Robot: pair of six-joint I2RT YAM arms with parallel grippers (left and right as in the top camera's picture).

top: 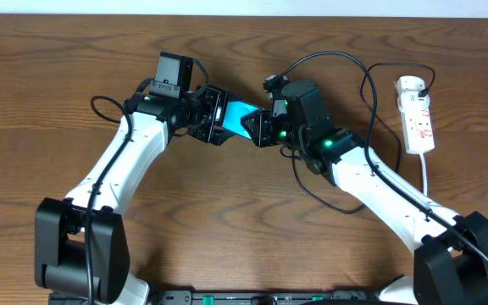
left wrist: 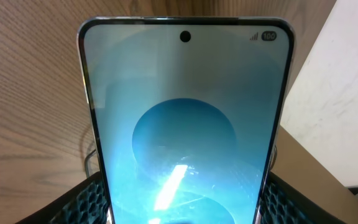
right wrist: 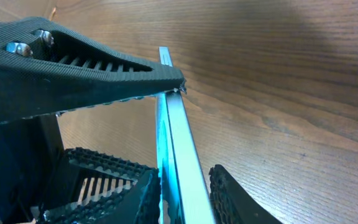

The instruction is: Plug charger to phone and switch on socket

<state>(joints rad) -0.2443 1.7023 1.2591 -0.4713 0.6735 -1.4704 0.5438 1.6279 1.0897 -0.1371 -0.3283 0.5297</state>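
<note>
Left gripper is clamped on the phone. In your left wrist view its ribbed fingers press the two long edges low in the frame. The turquoise screen faces that camera, with the punch-hole lens at the far end.

From overhead you see the phone held near the middle of the wooden table, between the two wrists, its free end pointing at the right gripper. That gripper sits right up against the phone. In your right wrist view the phone runs edge-on, and the tip of the upper finger touches its long edge, short of the end. Whether the right jaws are closed on anything, you cannot tell from these views.

You can see the charger as a thin black cable looping over the table between the right arm and the socket. The socket lies well apart on the right side, its white cord trailing toward the robot's base. The charger's connector tip is too small to make out.
</note>
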